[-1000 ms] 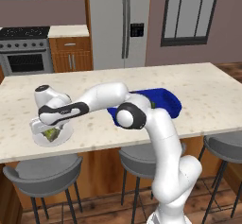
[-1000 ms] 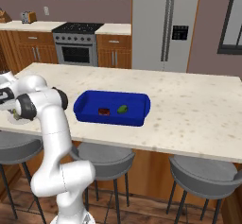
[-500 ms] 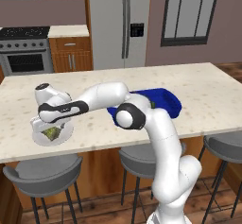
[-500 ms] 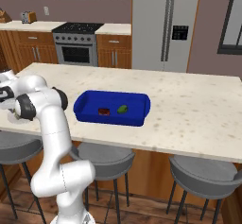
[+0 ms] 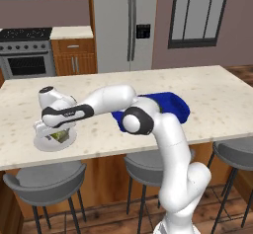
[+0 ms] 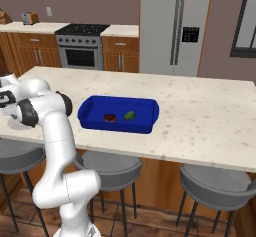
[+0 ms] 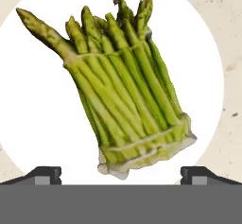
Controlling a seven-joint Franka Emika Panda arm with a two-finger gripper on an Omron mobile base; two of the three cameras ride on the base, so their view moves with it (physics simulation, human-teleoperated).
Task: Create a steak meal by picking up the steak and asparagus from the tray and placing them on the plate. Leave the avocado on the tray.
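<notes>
Hand view: asparagus lies on plate

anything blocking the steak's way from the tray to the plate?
Nothing visible on the counter between the blue rectangular tray and the round white plate. But the yellow-green asparagus bundle fills much of the plate, hand just above. Dark red steak chunk sits in the tray.

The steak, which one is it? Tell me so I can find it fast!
Look at the long speckled island counter and find the big blue tray on it. Two small things lie inside, side by side and apart. The steak is the dark red-brown blocky chunk, not the smooth round green avocado beside it.
</notes>
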